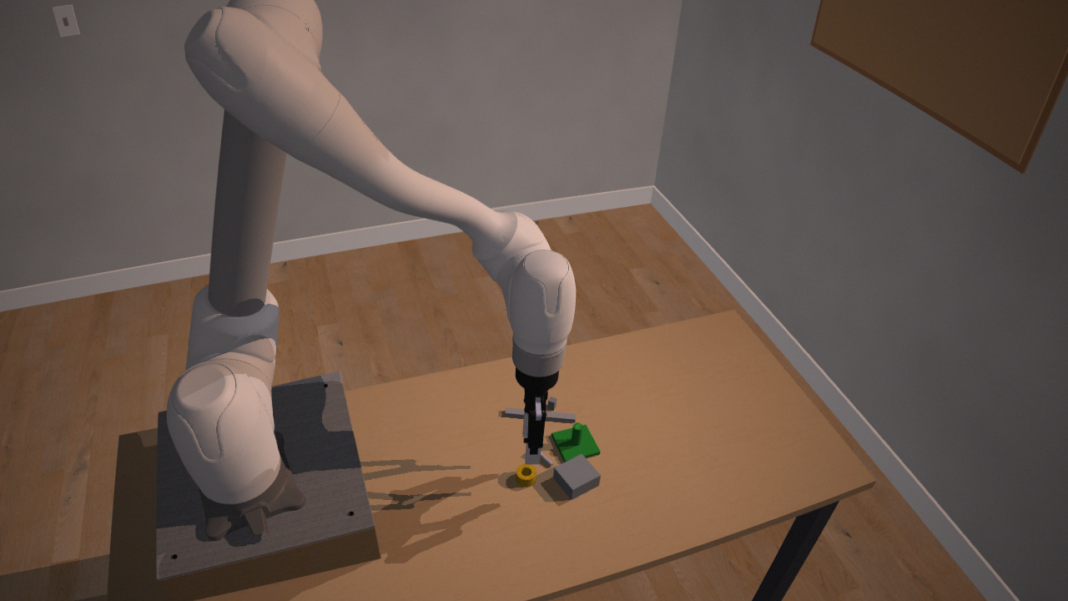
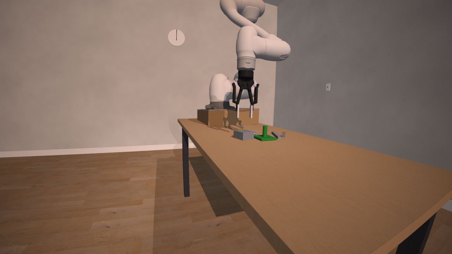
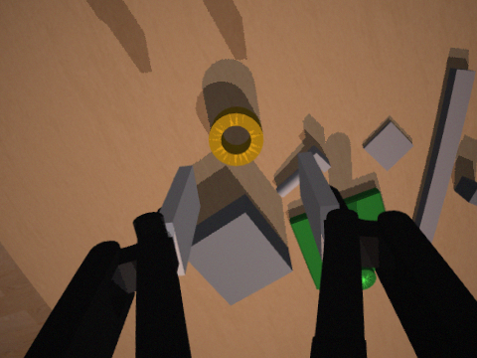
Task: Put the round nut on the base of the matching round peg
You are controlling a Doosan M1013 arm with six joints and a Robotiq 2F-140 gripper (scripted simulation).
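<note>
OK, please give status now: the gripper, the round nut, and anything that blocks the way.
Gripper part open, empty, above the parts. Yellow round nut flat on table, untouched. Green peg free. Grey block lies beside nut.
</note>
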